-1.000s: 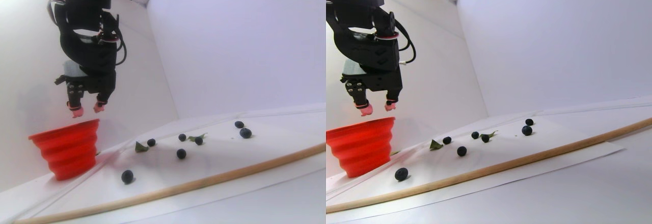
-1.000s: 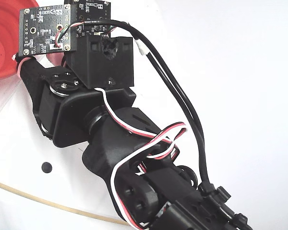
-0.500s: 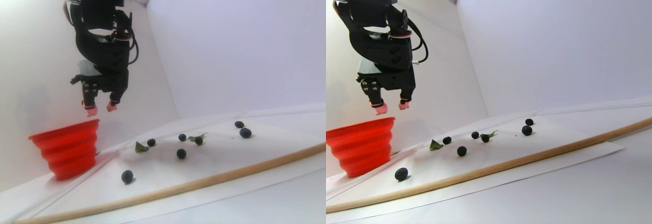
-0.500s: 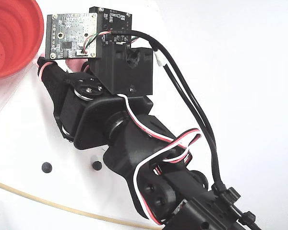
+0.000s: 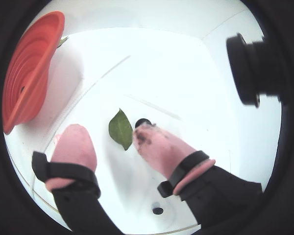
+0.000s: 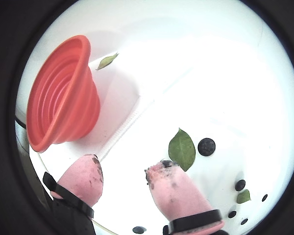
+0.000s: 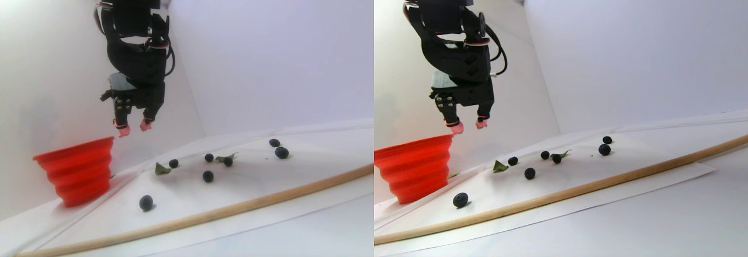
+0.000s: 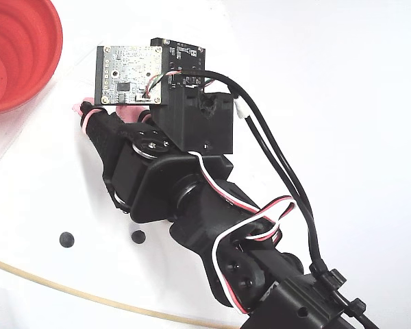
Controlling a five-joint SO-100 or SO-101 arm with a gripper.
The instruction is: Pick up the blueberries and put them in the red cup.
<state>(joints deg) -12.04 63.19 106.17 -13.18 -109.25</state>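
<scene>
My gripper (image 6: 123,166) is open and empty, its pink stained fingertips (image 6: 88,171) spread apart. It hangs above the white sheet, just right of the red cup (image 7: 79,169) in the stereo pair view (image 7: 132,128). The red cup stands at the left in both wrist views (image 5: 32,73) (image 6: 63,93); a small dark spot shows inside it. Several blueberries lie loose on the sheet: a large one (image 6: 206,146) beside a green leaf (image 6: 182,149), small ones (image 6: 240,185) further right, and one near the cup (image 7: 146,202). One berry (image 5: 143,122) peeks out behind the right fingertip.
A thin wooden rod (image 7: 234,210) lies along the sheet's front edge. More green leaves lie near the cup (image 6: 107,61) and among the berries (image 6: 243,197). White walls close in the back and left. In the fixed view the arm (image 8: 192,199) covers the gripper; two berries (image 8: 67,239) lie beside it.
</scene>
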